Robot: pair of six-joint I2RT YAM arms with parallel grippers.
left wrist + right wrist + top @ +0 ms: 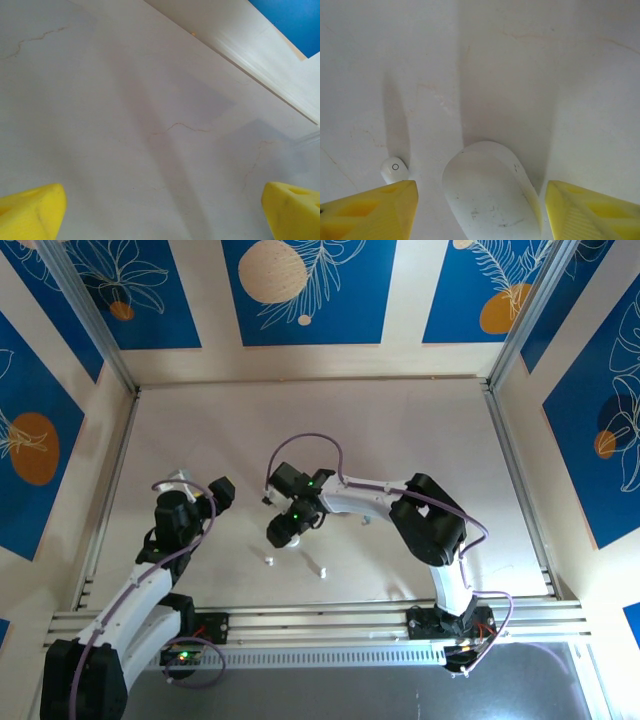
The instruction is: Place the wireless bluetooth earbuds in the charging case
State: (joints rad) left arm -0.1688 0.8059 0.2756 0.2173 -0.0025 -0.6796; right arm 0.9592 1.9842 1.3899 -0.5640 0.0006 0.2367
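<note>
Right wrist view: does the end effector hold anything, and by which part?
Nothing is held. The right end effector straddles the white charging case, open, with a gap at each side.

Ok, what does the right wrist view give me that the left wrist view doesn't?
Right wrist: the white charging case lying between the right gripper's open yellow fingers, and a white earbud on the table just beyond the picture-left finger. Left wrist: the left gripper wide open over bare table, with a pale wall and blue panel beyond. Shared: yellow fingertips at the bottom corners and the pale, faintly veined tabletop.
</note>
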